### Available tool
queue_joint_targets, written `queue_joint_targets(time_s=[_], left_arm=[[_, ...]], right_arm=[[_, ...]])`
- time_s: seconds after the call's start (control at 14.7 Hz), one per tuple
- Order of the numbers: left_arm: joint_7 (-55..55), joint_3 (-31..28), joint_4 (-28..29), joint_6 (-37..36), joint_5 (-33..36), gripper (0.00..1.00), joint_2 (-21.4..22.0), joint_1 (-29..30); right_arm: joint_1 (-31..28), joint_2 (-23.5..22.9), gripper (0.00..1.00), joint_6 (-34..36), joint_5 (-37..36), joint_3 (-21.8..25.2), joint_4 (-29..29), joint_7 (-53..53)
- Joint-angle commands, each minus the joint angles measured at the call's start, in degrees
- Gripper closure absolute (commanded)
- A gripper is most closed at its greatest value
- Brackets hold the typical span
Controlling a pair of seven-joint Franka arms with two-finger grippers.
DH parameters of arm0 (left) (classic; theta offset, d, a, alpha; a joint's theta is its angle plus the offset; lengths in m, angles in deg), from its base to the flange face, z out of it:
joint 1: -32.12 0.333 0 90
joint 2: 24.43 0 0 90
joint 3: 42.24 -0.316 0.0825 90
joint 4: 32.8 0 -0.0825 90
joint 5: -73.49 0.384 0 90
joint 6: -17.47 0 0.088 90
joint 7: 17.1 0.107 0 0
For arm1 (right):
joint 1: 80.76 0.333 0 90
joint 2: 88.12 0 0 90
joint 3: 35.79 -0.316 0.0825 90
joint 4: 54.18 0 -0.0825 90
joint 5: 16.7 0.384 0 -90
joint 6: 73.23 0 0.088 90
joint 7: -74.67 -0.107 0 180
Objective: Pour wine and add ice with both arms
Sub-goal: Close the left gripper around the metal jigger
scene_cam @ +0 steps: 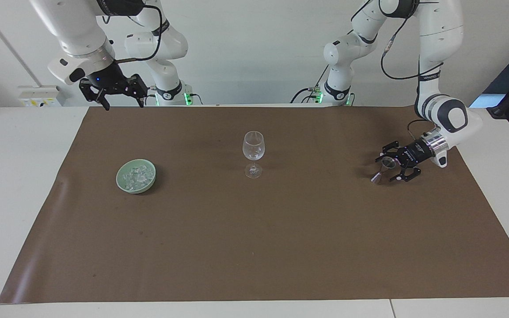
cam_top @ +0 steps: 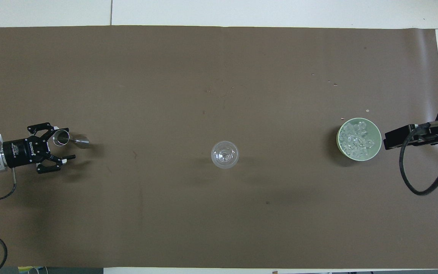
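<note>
The left arm [scene_cam: 440, 66] comes down from its tall shoulder, bends hard at the elbow and lays its wrist almost flat, so the left gripper [scene_cam: 387, 168] points sideways along the brown mat [scene_cam: 254, 247] toward the middle of the tabletop [scene_cam: 11, 185]. Its jaws are apart, sitting either side of a little metal jigger [cam_top: 69, 139] that's standing upright at the left arm's end — one fingertip [cam_top: 56, 129] looks right against the jigger's cup, the other fingertip [cam_top: 70, 156] is off it, so nothing is clamped.

The right arm [scene_cam: 75, 31] is up and waiting, forearm angled down with the right gripper [scene_cam: 122, 105] hanging over its own end of the mat, jaws spread wide and empty. In the overhead view only its dark body and cable show, by the green bowl [cam_top: 371, 151].

The ice [scene_cam: 137, 176] — a heap of small whitish cubes — is in that pale green bowl, toward the right arm's end of the tabletop, about as far from the robots as the spot under the right gripper. The wine glass [scene_cam: 253, 152] stands upright mid-mat between bowl and jigger, well apart from both. It's clear; I can't tell if there's anything in it.
</note>
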Motion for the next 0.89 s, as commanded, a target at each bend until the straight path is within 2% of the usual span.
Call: queue_joint_targets(time_s=[0.0, 0.27, 0.34, 0.41, 0.48, 0.82], left_arm=[[1.1, 0.0, 2.3, 1.9, -2.2, 0.07, 2.0, -1.4], [1.1, 0.0, 2.1, 2.0, -2.3, 0.15, 2.0, -1.5], [1.1, -0.1, 2.1, 1.9, -2.3, 0.34, 2.0, -1.5], [1.1, -0.1, 2.1, 2.0, -2.3, 0.75, 2.0, -1.5], [1.1, -0.1, 2.1, 1.9, -2.3, 1.0, 2.0, -1.4], [1.1, -0.2, 2.1, 1.8, -2.3, 1.0, 2.0, -0.7]], right_arm=[[-0.3, 1.3, 0.0, 0.3, 0.6, -0.5, 1.3, -1.2], [-0.3, 1.3, 0.0, 0.3, 0.6, -0.5, 1.3, -1.2], [-0.3, 1.3, 0.0, 0.3, 0.6, -0.5, 1.3, -1.2], [-0.3, 1.3, 0.0, 0.3, 0.6, -0.5, 1.3, -1.2], [-0.3, 1.3, 0.0, 0.3, 0.6, -0.5, 1.3, -1.2], [-0.3, 1.3, 0.0, 0.3, 0.6, -0.5, 1.4, -1.2]])
